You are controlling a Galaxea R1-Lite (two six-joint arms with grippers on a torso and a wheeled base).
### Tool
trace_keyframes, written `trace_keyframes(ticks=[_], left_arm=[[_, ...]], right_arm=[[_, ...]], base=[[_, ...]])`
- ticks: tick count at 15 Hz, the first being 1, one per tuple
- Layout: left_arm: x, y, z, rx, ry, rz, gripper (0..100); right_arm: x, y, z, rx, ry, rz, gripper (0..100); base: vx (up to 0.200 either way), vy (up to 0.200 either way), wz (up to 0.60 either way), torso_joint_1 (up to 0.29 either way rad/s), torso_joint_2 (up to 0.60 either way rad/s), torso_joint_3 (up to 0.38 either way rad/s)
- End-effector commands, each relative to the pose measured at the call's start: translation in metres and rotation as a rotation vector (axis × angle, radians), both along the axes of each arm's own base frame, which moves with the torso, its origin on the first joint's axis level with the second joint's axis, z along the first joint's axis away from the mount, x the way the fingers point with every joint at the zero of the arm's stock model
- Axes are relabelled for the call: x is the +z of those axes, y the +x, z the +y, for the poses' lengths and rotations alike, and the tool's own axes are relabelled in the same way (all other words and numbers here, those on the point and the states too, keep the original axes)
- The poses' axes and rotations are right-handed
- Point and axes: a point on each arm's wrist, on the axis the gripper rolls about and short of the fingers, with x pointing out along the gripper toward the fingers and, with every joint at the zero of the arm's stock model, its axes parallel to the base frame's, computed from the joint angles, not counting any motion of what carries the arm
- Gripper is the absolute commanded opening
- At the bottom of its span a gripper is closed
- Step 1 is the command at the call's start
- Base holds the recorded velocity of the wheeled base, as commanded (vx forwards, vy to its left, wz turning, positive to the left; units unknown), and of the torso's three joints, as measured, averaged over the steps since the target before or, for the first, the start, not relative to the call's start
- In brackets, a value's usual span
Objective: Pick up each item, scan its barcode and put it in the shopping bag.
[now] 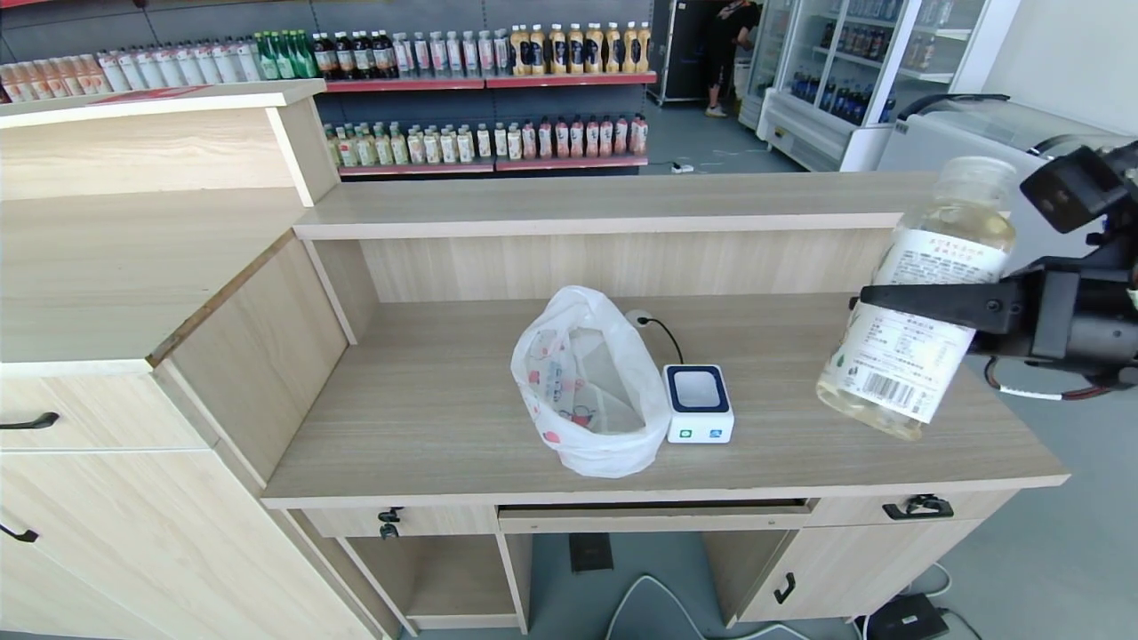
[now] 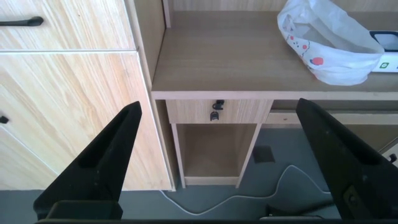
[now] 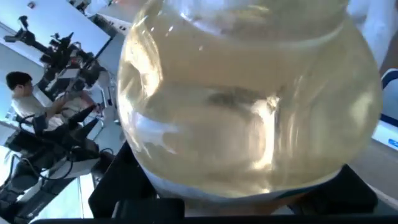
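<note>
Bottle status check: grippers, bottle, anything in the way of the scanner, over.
Left gripper open, empty. Right gripper shut on bottle, held tilted in the air right of the scanner. Nothing over the scanner; open bag beside it.

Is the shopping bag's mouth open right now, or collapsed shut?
Open: the shopping bag sits beside the scanner with its rim spread wide and its inside visible.

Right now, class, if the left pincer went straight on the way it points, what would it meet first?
Probably the front of the pale wooden counter, near its small keyed drawer; depth is unclear.
</note>
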Motion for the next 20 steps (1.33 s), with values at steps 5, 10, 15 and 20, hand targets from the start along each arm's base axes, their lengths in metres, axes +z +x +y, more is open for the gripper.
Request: trace_keyframes(ticks=[5, 10, 15, 20], left_arm=[[0.0, 0.0, 0.0, 0.001, 0.0, 0.001, 100], [0.0, 0.0, 0.0, 0.001, 0.0, 0.001, 100], [0.0, 0.0, 0.0, 0.001, 0.0, 0.001, 100], [0.0, 0.0, 0.0, 0.001, 0.0, 0.001, 100]], right_arm=[[0.029, -0.086, 0.015, 0.217, 0.097, 0.019, 0], [0.03, -0.091, 0.023, 0.276, 0.097, 0.013, 0], [0.026, -0.095, 0.033, 0.346, 0.094, 0.044, 0], [0.015, -0.099, 0.031, 0.328, 0.088, 0.079, 0]], base=[[0.0, 0.0, 0.0, 0.0, 0.0, 0.0], [0.0, 0.0, 0.0, 0.0, 0.0, 0.0], [0.0, 0.0, 0.0, 0.0, 0.0, 0.0], [0.0, 0.0, 0.0, 0.0, 0.0, 0.0]])
